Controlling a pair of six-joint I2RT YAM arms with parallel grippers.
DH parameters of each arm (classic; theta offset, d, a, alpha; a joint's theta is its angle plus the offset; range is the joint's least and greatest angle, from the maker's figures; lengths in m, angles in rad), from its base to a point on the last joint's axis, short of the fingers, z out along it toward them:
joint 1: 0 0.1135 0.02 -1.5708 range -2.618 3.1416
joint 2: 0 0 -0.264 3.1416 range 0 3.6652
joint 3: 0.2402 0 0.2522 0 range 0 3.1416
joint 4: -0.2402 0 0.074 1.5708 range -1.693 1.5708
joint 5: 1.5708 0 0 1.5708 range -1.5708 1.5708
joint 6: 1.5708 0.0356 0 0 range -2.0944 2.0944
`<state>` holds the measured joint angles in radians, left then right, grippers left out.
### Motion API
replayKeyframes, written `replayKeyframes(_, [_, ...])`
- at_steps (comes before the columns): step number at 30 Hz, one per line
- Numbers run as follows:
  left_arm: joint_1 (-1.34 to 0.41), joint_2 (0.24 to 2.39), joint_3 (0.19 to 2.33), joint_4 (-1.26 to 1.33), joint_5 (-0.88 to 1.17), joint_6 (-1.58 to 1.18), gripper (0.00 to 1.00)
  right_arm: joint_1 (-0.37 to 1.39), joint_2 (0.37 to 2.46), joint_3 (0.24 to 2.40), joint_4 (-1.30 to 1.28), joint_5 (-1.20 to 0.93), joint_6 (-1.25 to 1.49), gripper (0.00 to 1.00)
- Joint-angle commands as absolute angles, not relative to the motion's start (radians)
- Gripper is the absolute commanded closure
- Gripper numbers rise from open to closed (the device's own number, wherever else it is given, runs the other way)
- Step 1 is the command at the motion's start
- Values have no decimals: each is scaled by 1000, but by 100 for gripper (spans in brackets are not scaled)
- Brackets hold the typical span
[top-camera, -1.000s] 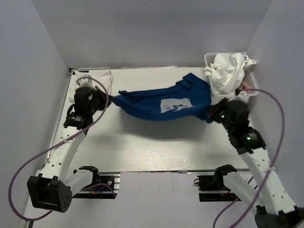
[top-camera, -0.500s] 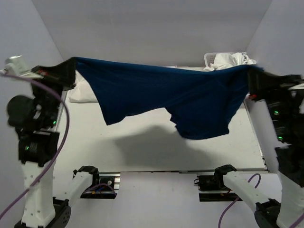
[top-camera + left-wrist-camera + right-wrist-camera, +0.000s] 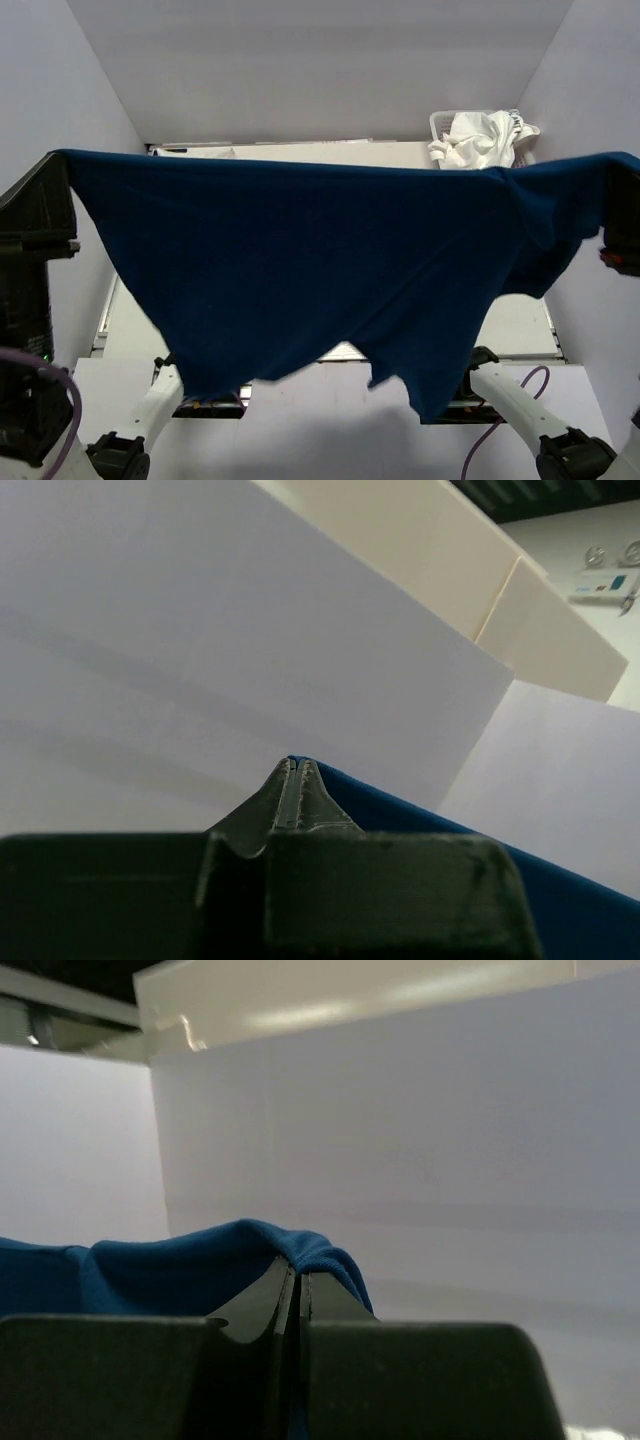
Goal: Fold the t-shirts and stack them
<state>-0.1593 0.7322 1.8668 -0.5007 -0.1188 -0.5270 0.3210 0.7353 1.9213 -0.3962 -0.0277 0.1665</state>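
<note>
Navy t-shirt (image 3: 300, 260) fills most of the top view. It is stretched wide in the air between the two arms, well above the table (image 3: 340, 155), with its top edge near level from the left side to the right. The lower hem hangs ragged, lowest right of centre. A bunched fold droops under the right end. No print shows on the side facing the camera. The shirt hides most of the tabletop; only a strip at the far edge and small patches near the front show.

White mesh basket (image 3: 437, 124) sits at the table's far right corner. White t-shirts (image 3: 478, 138) are heaped in it and spill over the rim. From above they sit just behind the navy shirt's top edge; contact cannot be told.

Left gripper (image 3: 295, 780): fingers pressed together, clamped on the navy shirt's top left corner. In the left wrist view the blue fabric comes out right at the tips and runs off to the right.

Right gripper (image 3: 297, 1278): jaws clenched on the top right corner. In the right wrist view the fabric humps over the tips and trails left.

Both wrist cameras look up at the pale enclosure walls.
</note>
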Motion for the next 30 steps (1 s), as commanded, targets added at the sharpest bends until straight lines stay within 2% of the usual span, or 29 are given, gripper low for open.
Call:
replayKeyframes(1, [-153, 846, 1821, -549, -137, -512, 100, 321, 807, 1835, -316, 58, 107, 100])
replayKeyframes(8, [-153, 1046, 1600, -427, -271, -512, 100, 314, 1040, 1528, -193, 158, 87, 100])
replayKeyframes(12, [-153, 1207, 1380, -335, -370, -502, 100, 304, 1184, 1335, -69, 59, 98, 100])
replayKeyframes(13, [-153, 1285, 1343, -313, -396, -502, 97, 296, 1236, 1284, -34, 42, 106, 100])
replayKeyframes(14, [-144, 1330, 1291, -289, -396, -502, 82, 290, 1299, 1258, -14, 11, 121, 100])
replayKeyframes(15, [-144, 1377, 1276, -279, -365, -492, 20, 287, 1372, 1206, 26, -77, 118, 100])
replayKeyframes(16, [-144, 1482, 1276, -270, -365, -492, 0, 282, 1414, 1198, 64, -104, 118, 98])
replayKeyframes(17, [-144, 1538, 1285, -270, -354, -492, 0, 278, 1457, 1201, 55, -135, 121, 79])
replayKeyframes(18, [-144, 1593, 1310, -303, -354, -492, 0, 275, 1603, 1213, 34, -165, 124, 42])
replayKeyframes(19, [-144, 1647, 1389, -345, -354, -492, 0, 269, 1656, 1320, -94, -179, 130, 10])
replayKeyframes(21, [-144, 1768, 1462, -456, -365, -503, 0, 265, 1818, 1458, -203, -228, 136, 10])
replayKeyframes(23, [-144, 1786, 1483, -474, -365, -503, 0, 267, 1864, 1520, -316, -265, 124, 10])
replayKeyframes(25, [-144, 1754, 1441, -418, -322, -503, 0, 272, 1839, 1485, -295, -281, 139, 10])
replayKeyframes(28, [-153, 1663, 1269, -300, -241, -485, 0, 272, 1696, 1263, -192, -253, 189, 10])
replayKeyframes(30, [-163, 1635, 1215, -253, -181, -485, 0, 273, 1637, 1192, -141, -188, 228, 10])
